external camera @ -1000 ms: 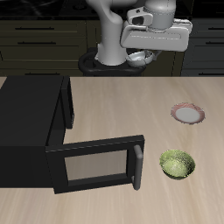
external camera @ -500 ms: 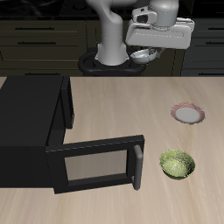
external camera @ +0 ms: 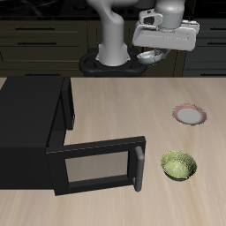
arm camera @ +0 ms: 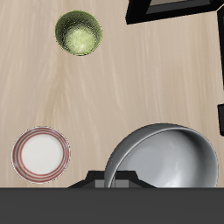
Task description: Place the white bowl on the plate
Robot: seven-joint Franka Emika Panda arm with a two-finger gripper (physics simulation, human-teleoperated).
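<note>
A pale wood surface (external camera: pixel 115 106) carries a black microwave (external camera: pixel 35 132) with its door swung open, a green leafy bowl (external camera: pixel 178 165) near the front edge, and the plate (external camera: pixel 188 115) farther back. High above (well clear of everything), the end effector (external camera: pixel 152 55) is clamped on the white bowl (arm camera: pixel 166 166).

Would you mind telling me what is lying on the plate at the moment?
Nothing: the plate shows a bare white centre inside its pink rim. The white bowl is held up in the gripper, off the table. Its underside is hidden.
</note>
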